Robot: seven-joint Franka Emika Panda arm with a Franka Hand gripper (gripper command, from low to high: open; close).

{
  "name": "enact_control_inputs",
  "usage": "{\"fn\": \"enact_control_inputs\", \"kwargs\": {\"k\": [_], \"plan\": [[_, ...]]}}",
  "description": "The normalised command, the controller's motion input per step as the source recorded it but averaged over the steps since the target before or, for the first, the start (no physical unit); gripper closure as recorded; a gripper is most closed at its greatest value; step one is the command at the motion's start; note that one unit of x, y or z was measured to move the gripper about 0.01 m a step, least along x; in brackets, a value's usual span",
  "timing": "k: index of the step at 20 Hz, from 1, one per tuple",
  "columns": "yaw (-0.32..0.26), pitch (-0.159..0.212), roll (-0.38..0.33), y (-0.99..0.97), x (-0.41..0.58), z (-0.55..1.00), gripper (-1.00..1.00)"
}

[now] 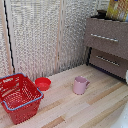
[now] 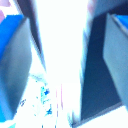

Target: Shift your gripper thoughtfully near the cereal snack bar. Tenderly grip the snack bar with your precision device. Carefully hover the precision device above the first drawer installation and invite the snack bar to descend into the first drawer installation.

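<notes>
Wrist view, heavily blurred and overexposed. My gripper (image 2: 64, 60) shows as two blue fingers (image 2: 12, 65), one at each side of the picture. Between them sits a bright, washed-out slab with a patch of busy print near one end. I take this to be the snack bar (image 2: 57, 55). One finger stands a little clear of it. On the other side there is a dark band between finger and pack, possibly the pack's shaded side, though the blur keeps me from being sure. I record the fingers as partly open around the snack bar.

Exterior view. The snack bar (image 1: 117, 9) is at the top corner on the exterior view's right, yellow with colourful print. It stands roughly upright, on top of the dark brown cabinet (image 1: 95, 27). My gripper itself is out of this picture. Directly under the pack, the top drawer (image 1: 107, 39) juts forward of the lower drawer (image 1: 109, 62). Each has a thin silver bar handle.

The wooden table (image 1: 100, 100) holds:
- a pink mug (image 1: 80, 85) near the middle
- a red bowl (image 1: 43, 83) toward the exterior view's left of the mug, apart from it
- a red basket (image 1: 19, 97) with a blue rim, just beside the bowl, at the exterior view's left edge
</notes>
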Motion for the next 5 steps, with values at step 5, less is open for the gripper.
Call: {"fn": "enact_control_inputs", "kwargs": {"k": [5], "plan": [[0.021,0.000,-0.004,0.06,0.055,0.24,-1.00]]}}
